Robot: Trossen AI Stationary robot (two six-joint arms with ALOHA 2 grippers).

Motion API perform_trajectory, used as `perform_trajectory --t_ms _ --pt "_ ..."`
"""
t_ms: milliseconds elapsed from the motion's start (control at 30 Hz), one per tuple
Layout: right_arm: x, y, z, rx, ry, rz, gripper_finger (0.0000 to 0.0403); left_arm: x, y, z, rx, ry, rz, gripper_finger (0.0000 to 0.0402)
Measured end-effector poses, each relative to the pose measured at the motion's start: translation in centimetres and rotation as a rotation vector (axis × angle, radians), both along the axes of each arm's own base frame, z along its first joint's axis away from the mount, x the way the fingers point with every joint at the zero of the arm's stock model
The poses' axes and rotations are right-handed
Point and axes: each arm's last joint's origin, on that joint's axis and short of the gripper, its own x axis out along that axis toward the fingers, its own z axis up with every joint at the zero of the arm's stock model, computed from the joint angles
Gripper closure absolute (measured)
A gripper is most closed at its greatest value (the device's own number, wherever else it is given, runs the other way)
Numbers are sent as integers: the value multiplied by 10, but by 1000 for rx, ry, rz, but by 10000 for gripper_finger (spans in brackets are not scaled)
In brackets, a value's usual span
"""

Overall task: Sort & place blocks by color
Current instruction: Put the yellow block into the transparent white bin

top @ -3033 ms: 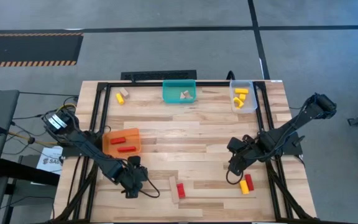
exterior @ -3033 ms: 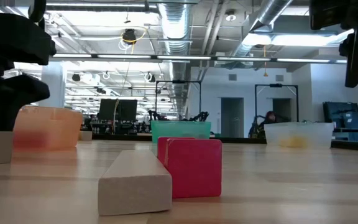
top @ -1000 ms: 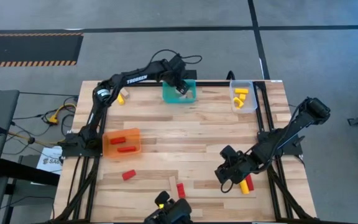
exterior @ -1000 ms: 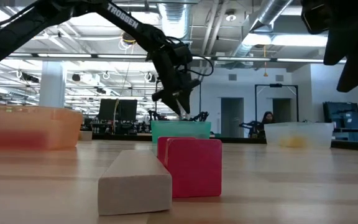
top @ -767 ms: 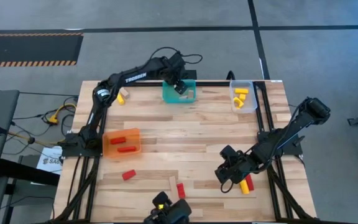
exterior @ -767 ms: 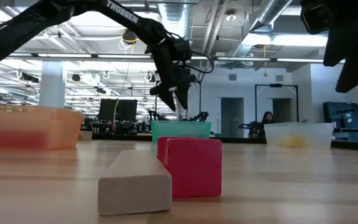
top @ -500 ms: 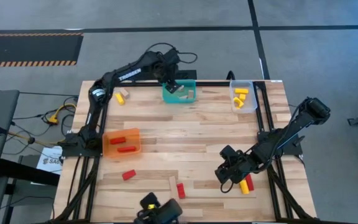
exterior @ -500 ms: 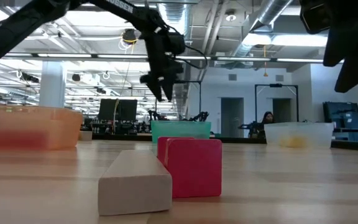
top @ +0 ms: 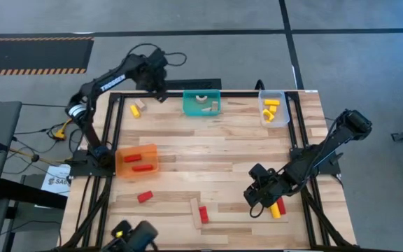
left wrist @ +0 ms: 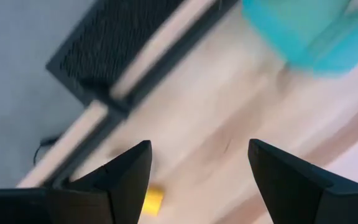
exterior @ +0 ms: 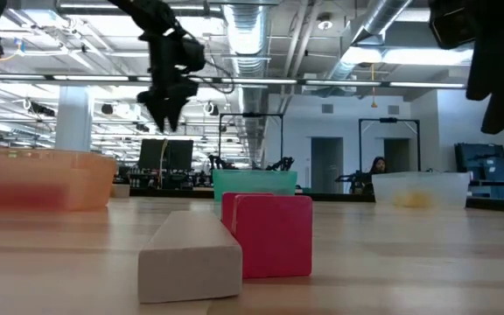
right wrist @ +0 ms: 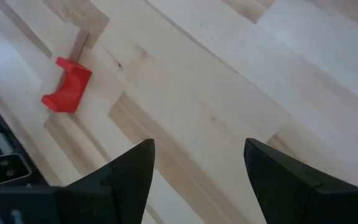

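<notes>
My left gripper is open and empty, raised over the table's far edge between the teal bin and a yellow block lying beside a pale wooden block. My right gripper is open and empty, low over the near right of the table. A yellow block and a red block lie just to its right. A red arch block lies near left. A wooden bar and a red block lie side by side near the near edge.
The orange bin at the left holds red blocks, the teal bin holds pale wooden blocks, and the clear bin at the far right holds yellow blocks. A dark metal frame runs along the table's sides. Bare wood lies mid-table.
My left gripper has swung up from the table's near left to the far edge. My right gripper has shifted a little toward the near edge. A pale wooden arch block has moved from the table into the teal bin.
</notes>
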Motion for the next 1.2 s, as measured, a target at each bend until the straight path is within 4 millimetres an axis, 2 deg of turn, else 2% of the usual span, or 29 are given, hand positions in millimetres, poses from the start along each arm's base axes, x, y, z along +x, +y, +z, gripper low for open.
perform_trajectory --t_ms 133,300,400,500,600,833,967,1200 --pt "4 -6 0 -18 1 1 133 -18 -18 -23 -87 97 -10 147" --pt "9 -14 0 -47 3 17 133 -40 -35 -49 -100 230 149 147" --pt "13 -18 0 -55 4 41 133 -52 -38 -61 -112 222 171 147" --pt "16 -24 0 -58 13 66 133 -63 -35 -76 -157 181 274 147" --pt "19 -28 0 -49 17 84 133 -75 -27 -87 -162 124 454 147" --pt "22 -32 1 -43 15 90 133 -97 -10 -96 -120 37 694 147" --pt "21 -31 1 -43 15 94 133 -97 -6 -99 -109 8 780 147" --pt "20 -28 1 -45 14 105 133 -94 -7 -116 -202 30 945 148"
